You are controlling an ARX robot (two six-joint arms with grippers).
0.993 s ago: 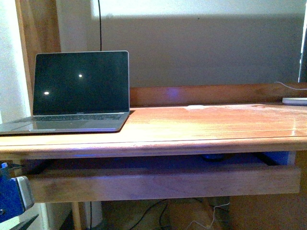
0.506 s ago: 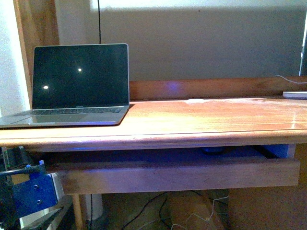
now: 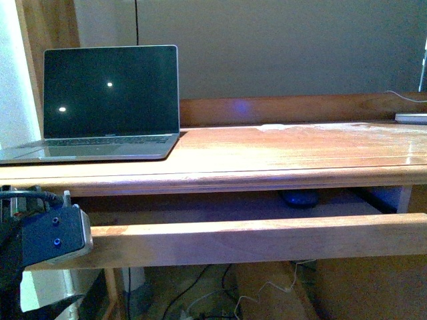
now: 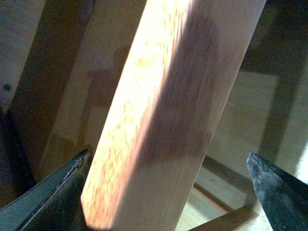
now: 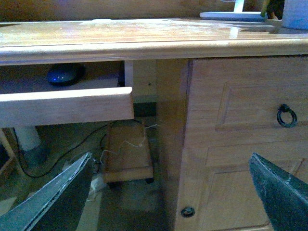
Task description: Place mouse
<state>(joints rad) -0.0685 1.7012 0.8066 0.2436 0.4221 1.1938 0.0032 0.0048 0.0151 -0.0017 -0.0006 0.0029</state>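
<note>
The mouse (image 3: pixel 299 198) is a small dark rounded shape lying inside the open drawer under the desk top, right of centre. The right wrist view also shows the mouse (image 5: pixel 64 74), far back in the drawer. My left gripper (image 3: pixel 75 235) is at the left end of the drawer front (image 3: pixel 253 239). In the left wrist view my left gripper (image 4: pixel 168 159) is open, with the drawer's wooden front board (image 4: pixel 163 120) standing between its fingers. My right gripper (image 5: pixel 171 161) hangs open and empty, low in front of the desk's cabinet, well away from the mouse.
An open laptop (image 3: pixel 107 100) sits on the desk top (image 3: pixel 280 157) at the left. To the right of the drawer is a cabinet door with a ring handle (image 5: pixel 286 115). A low wooden box (image 5: pixel 127 154) and cables lie on the floor beneath.
The drawer front has come out further toward me, showing more of the mouse. My left arm has risen from the lower left corner up to the drawer front's left end.
</note>
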